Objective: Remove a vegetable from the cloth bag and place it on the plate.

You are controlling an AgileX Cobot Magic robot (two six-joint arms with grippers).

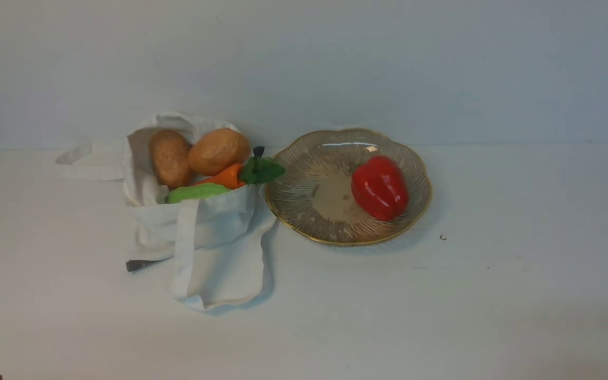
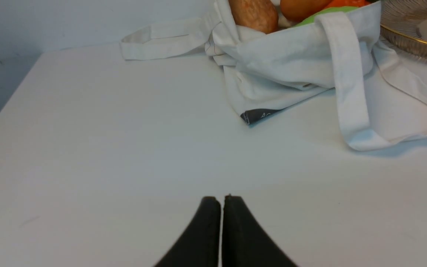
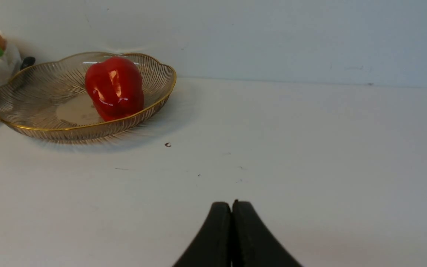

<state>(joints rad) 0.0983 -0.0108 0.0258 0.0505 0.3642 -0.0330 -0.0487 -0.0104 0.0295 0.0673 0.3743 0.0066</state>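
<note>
red bell pepper [image 1: 380, 187] — long axis front-to-back

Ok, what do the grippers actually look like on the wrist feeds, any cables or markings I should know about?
Only the tips show. The left gripper ends in two plain matte black jaws, smooth and curved, flaring wider toward the camera and narrowing to rounded tips. The right gripper looks identical. No cables, labels or markings are visible on either, and the arms themselves are out of frame in these views.
</note>
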